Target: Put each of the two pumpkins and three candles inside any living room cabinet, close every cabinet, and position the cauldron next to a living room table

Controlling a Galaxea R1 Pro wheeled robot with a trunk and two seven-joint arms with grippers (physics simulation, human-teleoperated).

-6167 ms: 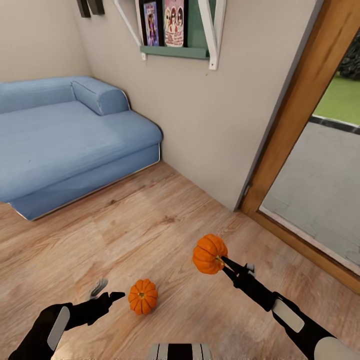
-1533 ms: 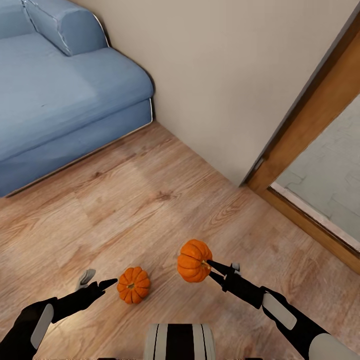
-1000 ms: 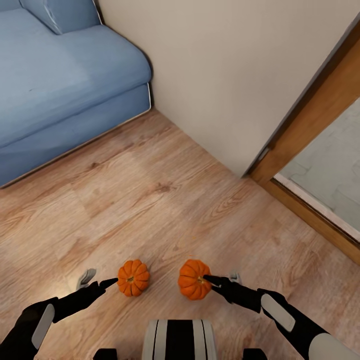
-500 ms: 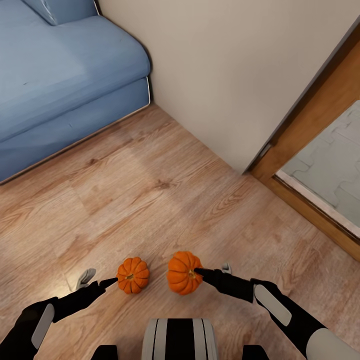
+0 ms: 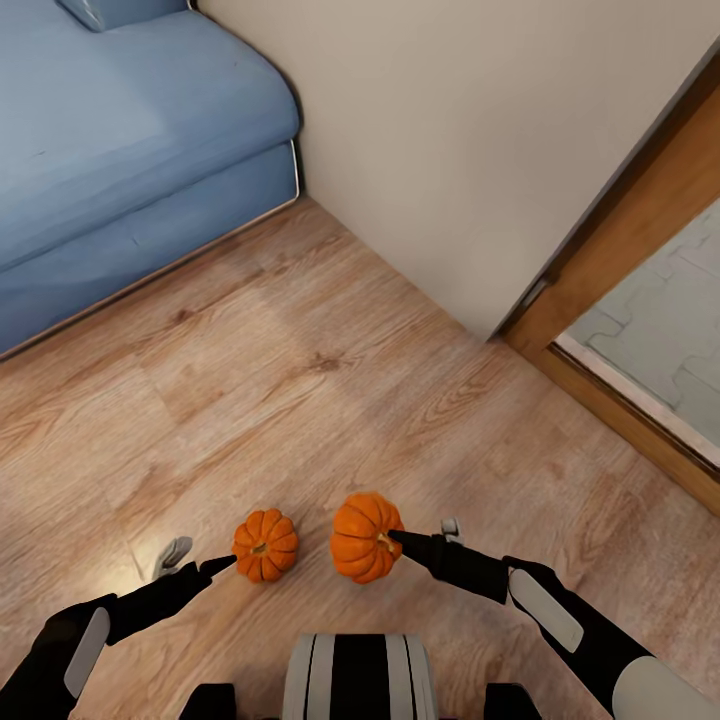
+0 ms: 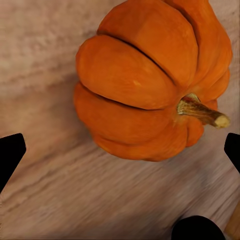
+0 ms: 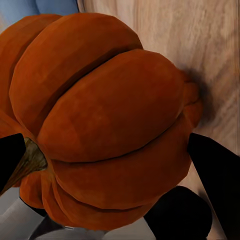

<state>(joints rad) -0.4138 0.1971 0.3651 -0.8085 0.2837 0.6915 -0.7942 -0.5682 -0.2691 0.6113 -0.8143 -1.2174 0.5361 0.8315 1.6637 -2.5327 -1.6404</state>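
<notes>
Wood floor (image 5: 330,370) spans the head view, w/ a blue sofa (image 5: 120,150) far beyond the left fingers and a beige wall (image 5: 470,130) straight ahead of both arms. Wooden door frame (image 5: 630,260) stands well beyond the right fingers, off to their outer side.

Right arm (image 5: 560,620) reaches in toward the middle; right gripper (image 5: 400,540) is clamped on the bigger-looking pumpkin (image 5: 366,537) at its stem end, fingers wide across its body. Right wrist view: that pumpkin (image 7: 105,125) sits between the dark fingertips (image 7: 215,170), stem by one tip, ribs bulging past them.

Left arm (image 5: 90,630) lies low over the floor. Left gripper (image 5: 200,560) is spread wide, holding nothing; one dark tip is just beside the second pumpkin (image 5: 265,545), can't tell if touching. That pumpkin rests on the floor just ahead of the left fingers, near the held one but apart. Left wrist view: second pumpkin (image 6: 150,80) sits upright beyond the wide-set fingertips (image 6: 10,155), stem (image 6: 202,112) on top.
</notes>
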